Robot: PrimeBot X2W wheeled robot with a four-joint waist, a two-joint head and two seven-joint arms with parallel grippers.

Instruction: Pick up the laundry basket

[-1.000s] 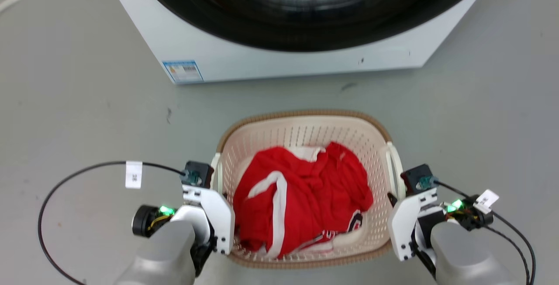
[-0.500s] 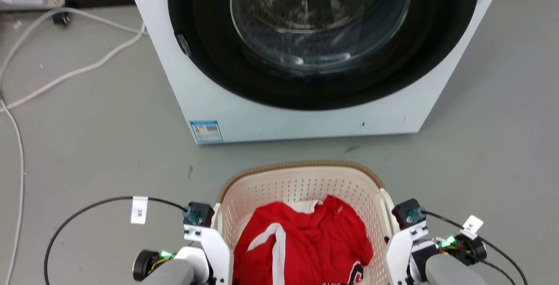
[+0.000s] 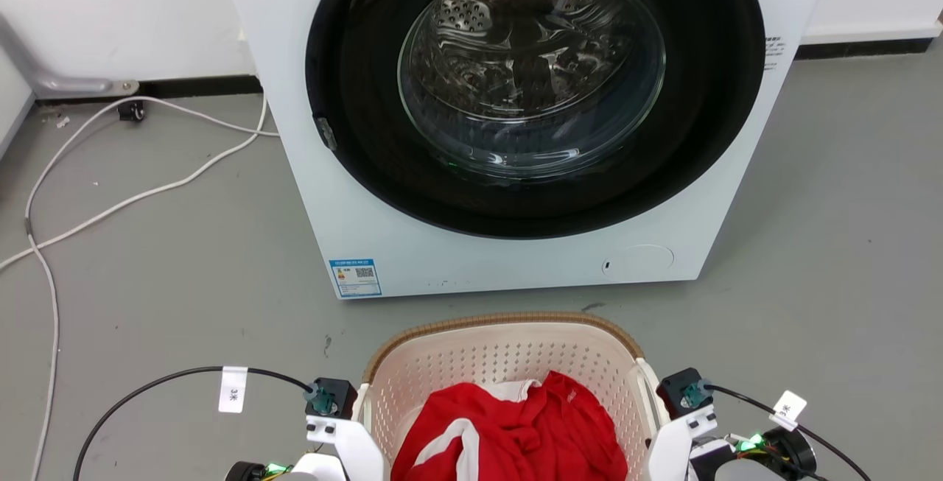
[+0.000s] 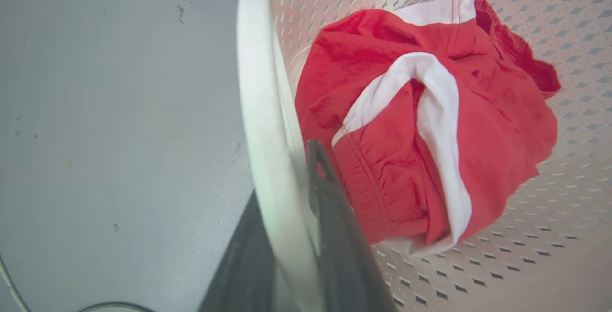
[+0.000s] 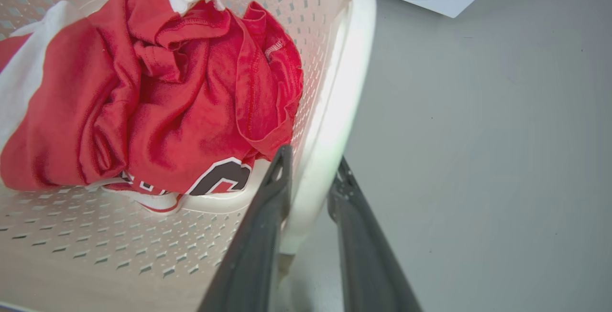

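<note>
The laundry basket (image 3: pixel 501 320), cream perforated plastic with a brown woven-look rim, sits at the bottom centre of the head view in front of the washing machine, with red and white clothes (image 3: pixel 516 437) inside. In the left wrist view my left gripper (image 4: pixel 287 173) is shut on the basket's white left handle (image 4: pixel 258 87), one dark finger on each side. My right gripper (image 5: pixel 313 159) clamps the white right handle (image 5: pixel 344 73) the same way. The basket's near half is cut off by the head view's bottom edge.
The white washing machine (image 3: pixel 516 267) with its round glass door (image 3: pixel 530 76) stands close behind the basket. White cables (image 3: pixel 147 194) trail over the grey floor at the left, below a white wall (image 3: pixel 110 17). Black cables loop from both wrists.
The head view has swung upward, so the basket and both wrists now sit lower in it and the whole round glass of the washer door shows. Both grippers stay on the handles.
</note>
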